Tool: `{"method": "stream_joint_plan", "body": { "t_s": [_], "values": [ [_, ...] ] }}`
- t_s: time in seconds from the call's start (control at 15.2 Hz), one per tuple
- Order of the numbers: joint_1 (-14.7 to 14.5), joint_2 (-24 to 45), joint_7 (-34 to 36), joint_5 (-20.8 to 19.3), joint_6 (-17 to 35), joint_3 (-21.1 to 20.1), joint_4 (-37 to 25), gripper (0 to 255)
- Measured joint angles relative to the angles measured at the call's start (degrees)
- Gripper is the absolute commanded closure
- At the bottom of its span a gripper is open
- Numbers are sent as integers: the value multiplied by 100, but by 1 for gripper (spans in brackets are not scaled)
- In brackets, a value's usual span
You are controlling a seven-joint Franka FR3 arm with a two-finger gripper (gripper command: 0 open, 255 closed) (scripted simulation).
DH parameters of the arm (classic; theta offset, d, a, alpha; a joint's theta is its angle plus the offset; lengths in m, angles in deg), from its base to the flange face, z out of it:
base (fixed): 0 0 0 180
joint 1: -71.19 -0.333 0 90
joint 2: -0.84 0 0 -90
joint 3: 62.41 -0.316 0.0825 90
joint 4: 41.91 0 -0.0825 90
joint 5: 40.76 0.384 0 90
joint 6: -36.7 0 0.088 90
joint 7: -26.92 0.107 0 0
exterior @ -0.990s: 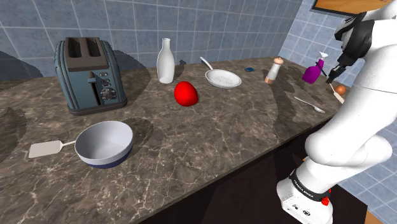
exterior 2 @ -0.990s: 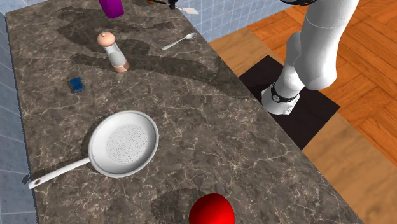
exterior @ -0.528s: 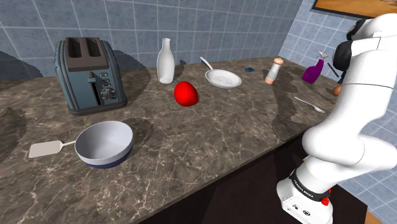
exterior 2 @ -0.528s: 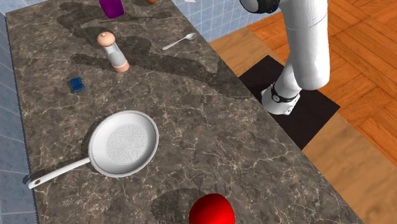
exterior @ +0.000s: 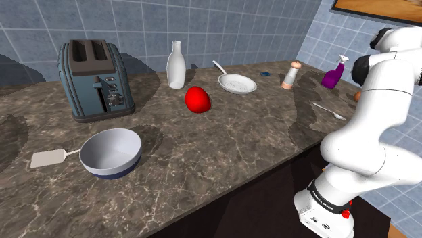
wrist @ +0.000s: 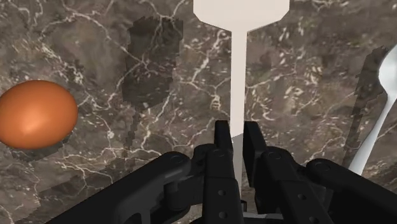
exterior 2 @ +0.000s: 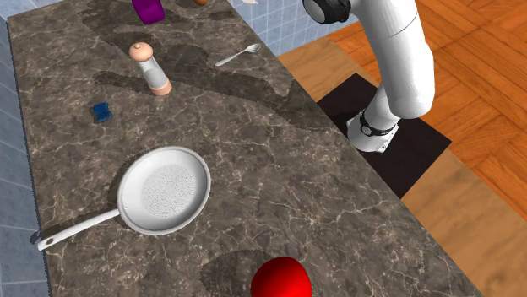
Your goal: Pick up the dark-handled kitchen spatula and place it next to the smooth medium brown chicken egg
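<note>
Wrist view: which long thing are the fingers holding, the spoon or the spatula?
The spatula: pale, flat-bladed, its handle clasped between the fingers. The round-bowled spoon lies apart, untouched.

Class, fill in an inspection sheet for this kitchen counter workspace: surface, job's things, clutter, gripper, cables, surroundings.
Surface: dark marbled counter.
Job's things: pale spatula, clasped by its shaft; brown egg lying on the counter, apart from the spatula.
Clutter: toaster, bowl, white bottle, red round thing, pan, shaker, purple spray bottle, spoon, small blue item.
Gripper: black gripper shut on the spatula.
Cables: nothing seen.
Surroundings: blue-tiled wall, wooden floor.
</note>
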Motion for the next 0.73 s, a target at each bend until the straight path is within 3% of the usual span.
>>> {"method": "stream_joint_plan", "body": {
  "t_s": [0.73],
  "values": [
    [-222, 28, -188, 71, 805, -27, 865, 255]
  ]
}}
